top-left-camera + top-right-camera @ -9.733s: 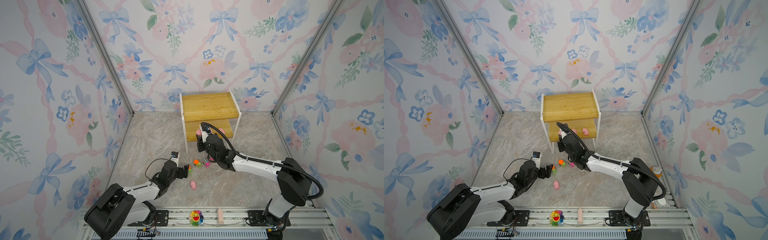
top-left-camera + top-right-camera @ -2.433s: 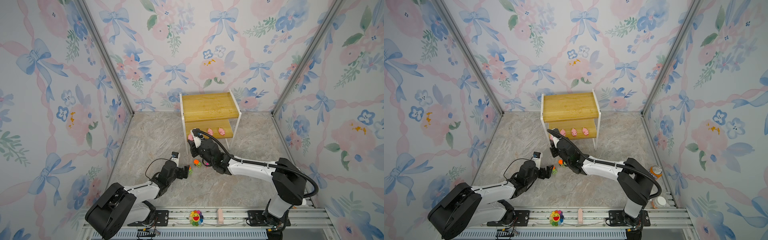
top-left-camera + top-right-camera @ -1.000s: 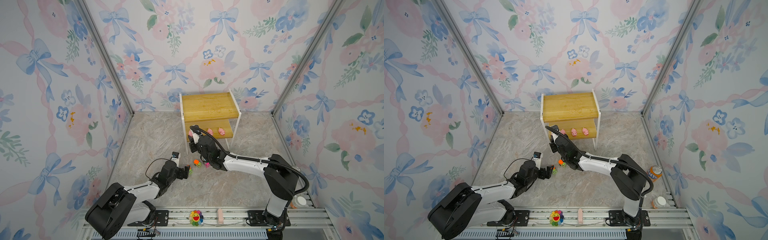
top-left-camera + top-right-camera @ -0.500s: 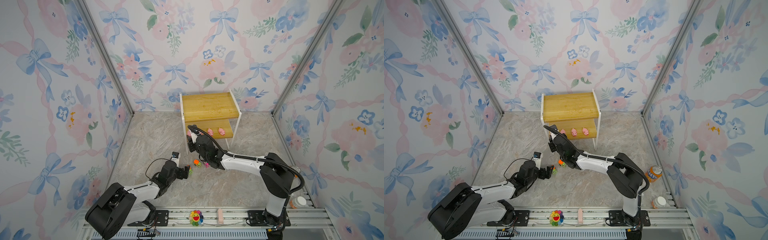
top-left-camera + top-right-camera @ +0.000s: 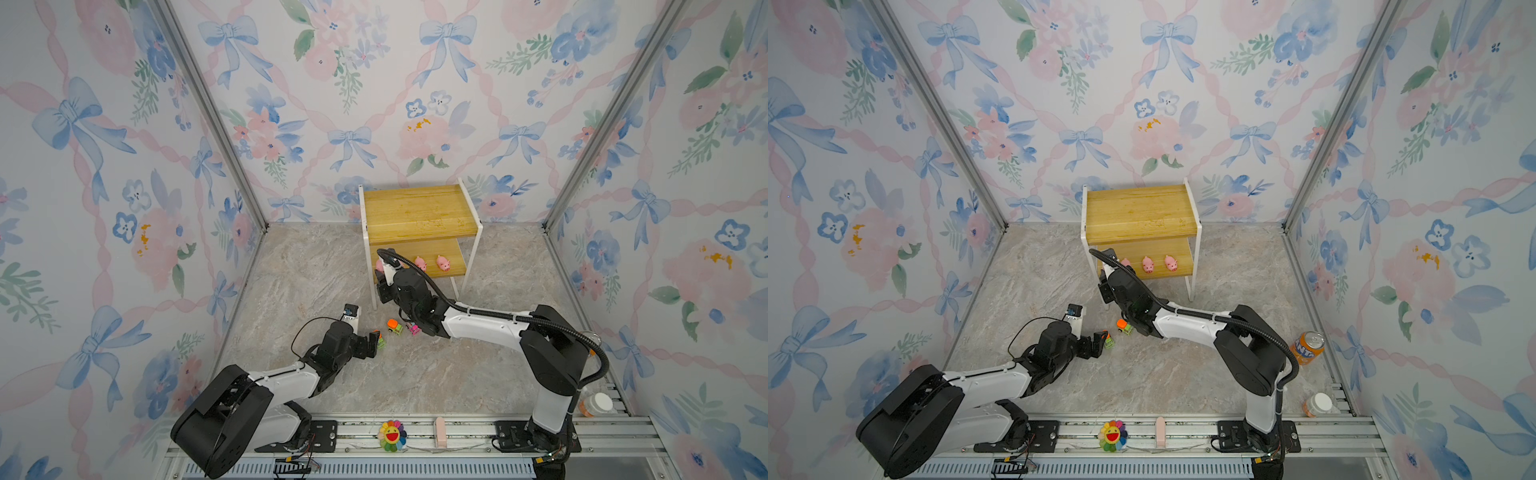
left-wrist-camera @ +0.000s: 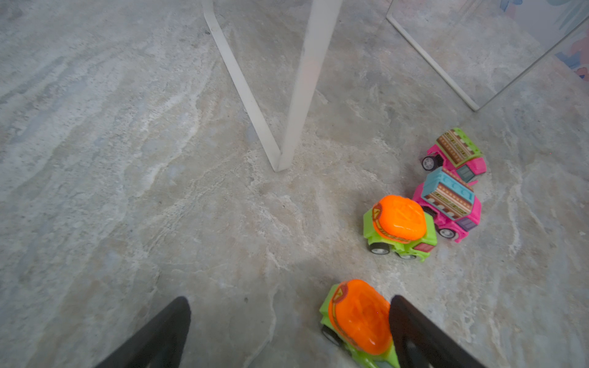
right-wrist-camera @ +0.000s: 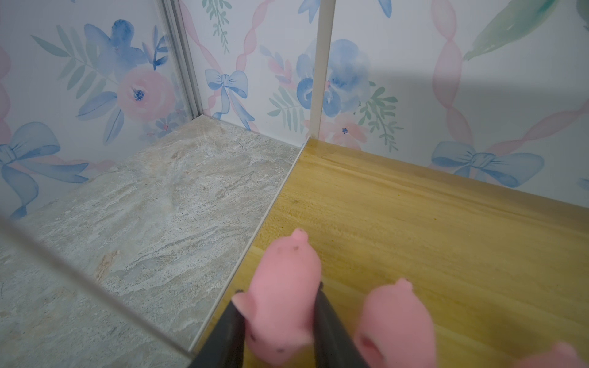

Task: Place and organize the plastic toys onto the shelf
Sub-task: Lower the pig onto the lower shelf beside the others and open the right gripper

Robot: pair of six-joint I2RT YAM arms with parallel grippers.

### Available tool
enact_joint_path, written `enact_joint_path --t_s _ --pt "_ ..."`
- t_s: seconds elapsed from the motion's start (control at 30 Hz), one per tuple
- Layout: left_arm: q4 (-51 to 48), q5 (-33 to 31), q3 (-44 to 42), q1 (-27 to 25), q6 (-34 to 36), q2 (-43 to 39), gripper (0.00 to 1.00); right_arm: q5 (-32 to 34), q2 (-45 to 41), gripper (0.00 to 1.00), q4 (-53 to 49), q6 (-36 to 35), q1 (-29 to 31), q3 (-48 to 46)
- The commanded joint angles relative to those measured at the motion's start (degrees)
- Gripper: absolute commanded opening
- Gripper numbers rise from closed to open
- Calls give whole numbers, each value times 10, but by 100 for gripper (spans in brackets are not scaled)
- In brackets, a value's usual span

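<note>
**Pig going down at the end of the lower board**

My right claw (image 7: pixel 279 296) is clenched on a pink pig (image 7: pixel 283 280) at the end edge of the lower board of the shelf (image 7: pixel 414 223); I can't tell if the pig is touching the board. I read the spot as lining it up with the neighbour pig (image 7: pixel 395 321) just beside it, extending the row (more pigs (image 5: pixel 443 262) stand further along). Room is tight: on one side the edge drops to the desk (image 7: pixel 159 207), and the neighbour is on the other. My left claw (image 6: pixel 288 301) is spread wide with one finger against a green truck (image 6: pixel 360 318) on the desk, gripping nothing. The other green truck (image 6: pixel 398 226) and the pink trucks (image 6: pixel 449 204) cluster near the shelf leg (image 6: pixel 302 95), with open desk around them.
</note>
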Motion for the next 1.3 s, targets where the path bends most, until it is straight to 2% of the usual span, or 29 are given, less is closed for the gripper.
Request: enact_joint_path --t_s 0.0,0.4,0.53,0.8,1.27 --pt "1 7 9 5 12 5 98 8 15 36 -10 13 -9 10" --pt "1 8 9 5 12 6 98 9 26 38 -18 18 -12 12" --pt "1 8 9 5 12 8 98 9 25 44 -19 19 -12 10" --pt "1 8 10 5 12 9 98 9 20 45 -15 19 -12 0" --pt "1 10 13 5 13 13 98 9 -10 53 -15 23 -12 -40"
